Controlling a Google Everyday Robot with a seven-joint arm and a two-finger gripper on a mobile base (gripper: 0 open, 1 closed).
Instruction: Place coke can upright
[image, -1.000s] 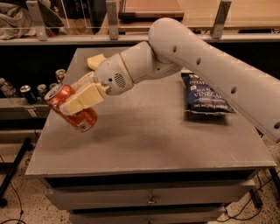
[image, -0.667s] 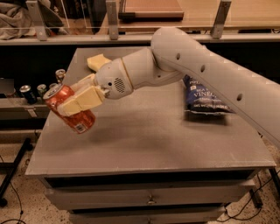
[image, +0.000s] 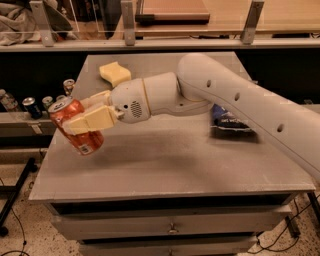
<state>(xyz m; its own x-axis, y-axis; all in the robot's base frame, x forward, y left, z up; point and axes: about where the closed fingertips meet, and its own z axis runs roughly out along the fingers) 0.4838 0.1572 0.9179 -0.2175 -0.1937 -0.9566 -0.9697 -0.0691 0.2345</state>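
Observation:
The coke can (image: 76, 127) is red with a silver top and a small white label patch near its base. It is tilted, its top leaning up and to the left, over the left edge of the grey table (image: 170, 155). My gripper (image: 86, 116) is shut on the can's middle, one cream finger (image: 92, 121) across its front. The white arm reaches in from the right across the table.
A yellow sponge (image: 114, 73) lies at the table's back left. A dark blue chip bag (image: 229, 120) lies at the right, partly hidden by my arm. Several dark and silver cans (image: 33, 106) stand on a low shelf left of the table. Drawers sit below the tabletop.
The can and gripper have stayed over the table's left edge, shifting slightly. The arm's elbow has moved a little to the right.

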